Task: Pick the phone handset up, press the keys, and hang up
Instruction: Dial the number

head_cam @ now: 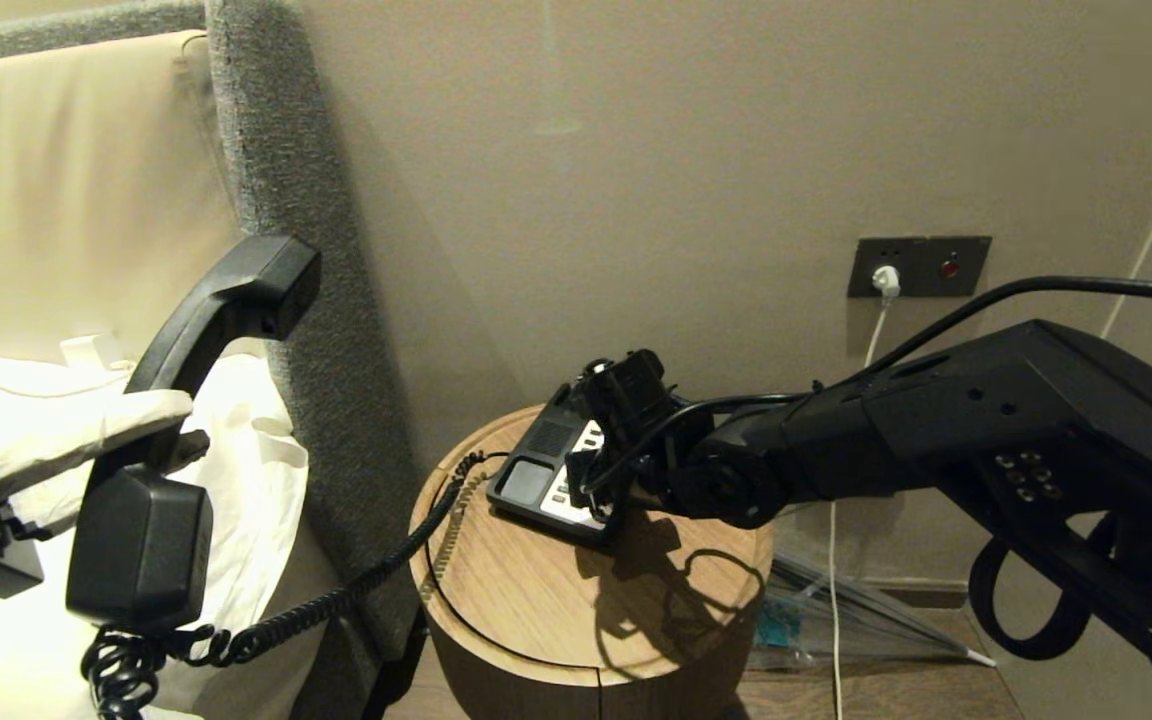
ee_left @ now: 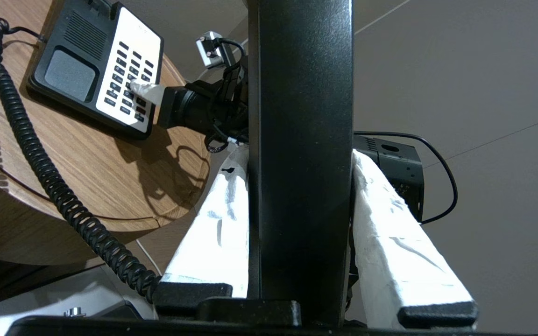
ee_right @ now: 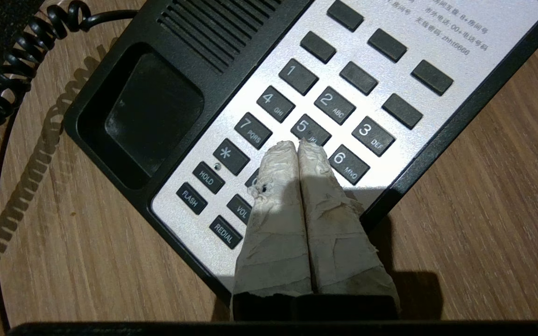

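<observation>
Key-pressing is under way: the closed right pincer [ee_right: 298, 145] touches the keys [ee_right: 313, 128] while the left pincer [ee_left: 299, 224] grips the phone handset [head_cam: 186, 430]; next likely comes hanging up.

Left gripper [head_cam: 151, 425] around raised phone handset [head_cam: 186, 440]

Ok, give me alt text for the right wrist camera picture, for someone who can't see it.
The right gripper, its two taped fingers shut together, touches the keys around the 5 and 8 on the phone's pale faceplate. The black phone base sits on a round wooden table, its coiled cord alongside.
</observation>
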